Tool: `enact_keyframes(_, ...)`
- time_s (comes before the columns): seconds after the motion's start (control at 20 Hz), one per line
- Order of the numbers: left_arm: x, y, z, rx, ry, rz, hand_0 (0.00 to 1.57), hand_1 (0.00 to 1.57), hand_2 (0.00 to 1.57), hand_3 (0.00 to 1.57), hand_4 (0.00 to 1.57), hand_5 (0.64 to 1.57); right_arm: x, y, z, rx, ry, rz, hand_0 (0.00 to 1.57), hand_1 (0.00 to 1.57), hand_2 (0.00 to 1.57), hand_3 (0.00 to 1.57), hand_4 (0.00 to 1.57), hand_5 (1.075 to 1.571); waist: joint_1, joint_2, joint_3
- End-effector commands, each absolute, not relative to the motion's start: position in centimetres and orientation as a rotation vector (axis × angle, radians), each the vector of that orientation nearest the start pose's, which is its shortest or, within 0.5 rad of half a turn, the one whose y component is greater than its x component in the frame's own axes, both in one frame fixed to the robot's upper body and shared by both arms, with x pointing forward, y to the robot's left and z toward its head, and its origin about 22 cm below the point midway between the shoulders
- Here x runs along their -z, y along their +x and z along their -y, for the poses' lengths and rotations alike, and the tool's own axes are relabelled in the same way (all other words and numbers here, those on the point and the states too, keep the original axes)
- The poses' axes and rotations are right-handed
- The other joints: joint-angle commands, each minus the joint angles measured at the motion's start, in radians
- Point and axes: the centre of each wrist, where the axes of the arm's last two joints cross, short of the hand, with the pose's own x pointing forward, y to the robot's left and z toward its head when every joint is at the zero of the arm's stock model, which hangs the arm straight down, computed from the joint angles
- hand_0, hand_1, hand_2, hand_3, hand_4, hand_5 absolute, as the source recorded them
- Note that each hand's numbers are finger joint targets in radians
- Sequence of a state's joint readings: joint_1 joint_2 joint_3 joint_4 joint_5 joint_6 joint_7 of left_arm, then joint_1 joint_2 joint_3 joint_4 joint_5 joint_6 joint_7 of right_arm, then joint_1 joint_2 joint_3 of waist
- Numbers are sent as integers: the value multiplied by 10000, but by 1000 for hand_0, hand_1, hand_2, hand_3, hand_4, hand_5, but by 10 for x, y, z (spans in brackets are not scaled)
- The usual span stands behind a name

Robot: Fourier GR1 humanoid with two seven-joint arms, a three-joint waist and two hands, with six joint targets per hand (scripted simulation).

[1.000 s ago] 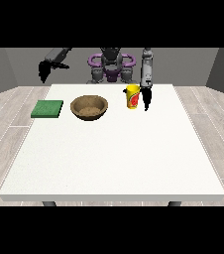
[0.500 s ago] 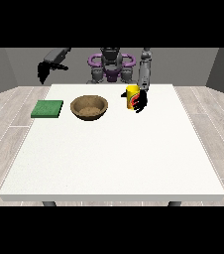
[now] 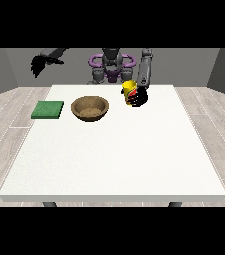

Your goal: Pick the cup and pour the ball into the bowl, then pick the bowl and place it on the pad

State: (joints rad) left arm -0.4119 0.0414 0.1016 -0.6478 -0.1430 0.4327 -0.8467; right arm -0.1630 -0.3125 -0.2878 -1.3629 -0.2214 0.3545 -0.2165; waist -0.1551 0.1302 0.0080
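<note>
Lifted since before, the yellow cup (image 3: pixel 129 89) sits clamped in the fingers of the hand at the view's right (image 3: pixel 138 97); I'd tip it slowly over the wooden bowl (image 3: pixel 89 107).

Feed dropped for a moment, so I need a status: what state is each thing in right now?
Cup: tilted, off the table, held by the hand at the view's right.
Bowl: upright on the table, nothing visible inside.
Pad: flat on the table, bare.
Hand at the view's left: raised, holding nothing.

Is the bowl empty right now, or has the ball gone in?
Empty as far as visible: the bowl shows only brown interior, no ball.
</note>
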Motion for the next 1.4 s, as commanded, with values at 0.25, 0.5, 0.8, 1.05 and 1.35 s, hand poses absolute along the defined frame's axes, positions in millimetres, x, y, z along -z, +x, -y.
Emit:
enact_keyframes(0.25, 9, 369, -311, 5448, 8688, 16768, 1450, 1450, 1571, 1571, 1571, 1291, -1, 257, 387, -385, 171, 16505, 0, 0, 0, 0, 0, 1569, 574, -1634, -34)
enact_keyframes(0.5, -30, 403, -272, 6694, 9638, 16474, 1486, 1486, 1571, 1571, 1571, 1274, -1, 273, 378, -166, 372, 16889, 0, 0, 0, 0, 0, 1569, 591, -1187, -63)
enact_keyframes(0.8, -42, 407, -272, 6871, 9760, 16077, 1491, 1491, 1571, 1571, 1571, 1273, 1, 269, 374, -253, 636, 16622, 0, 0, 0, 0, 0, 1569, 266, -1360, -80)
enact_keyframes(1.05, -27, 408, -205, 8208, 11576, 15718, 1501, 1501, 1571, 1571, 1508, 1244, 2, 263, 402, -316, 872, 16793, 0, 0, 0, 0, 0, 1570, 111, -1437, -67)
enact_keyframes(1.35, -64, 424, -148, 11427, 13732, 15497, 1554, 1554, 1571, 1571, 1571, 1244, 7, 262, 418, -190, 355, 16393, 0, 0, 0, 0, 0, 1571, 409, -1908, -44)
